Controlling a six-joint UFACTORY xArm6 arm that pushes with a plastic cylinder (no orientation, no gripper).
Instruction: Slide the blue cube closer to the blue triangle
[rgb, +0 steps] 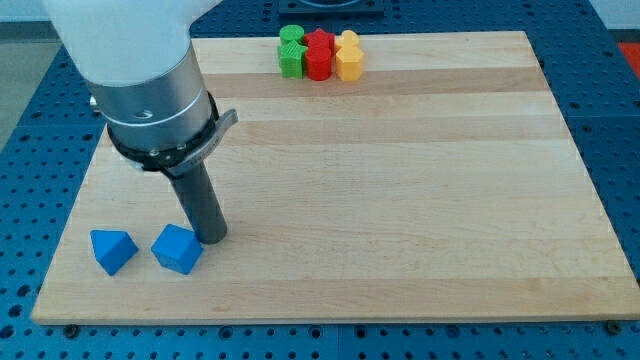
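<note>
A blue cube (177, 249) lies near the bottom left of the wooden board (400, 200). A blue triangle (112, 250) lies just to its left, with a small gap between them. My tip (211, 238) rests on the board right beside the cube's upper right side, touching it or nearly so. The rod rises up and to the left into the arm's grey and white body (150, 90).
At the view's top, a green block (291, 52), a red block (318, 54) and a yellow block (348, 56) stand packed together in a row. The board's left edge and bottom edge run close to the blue blocks.
</note>
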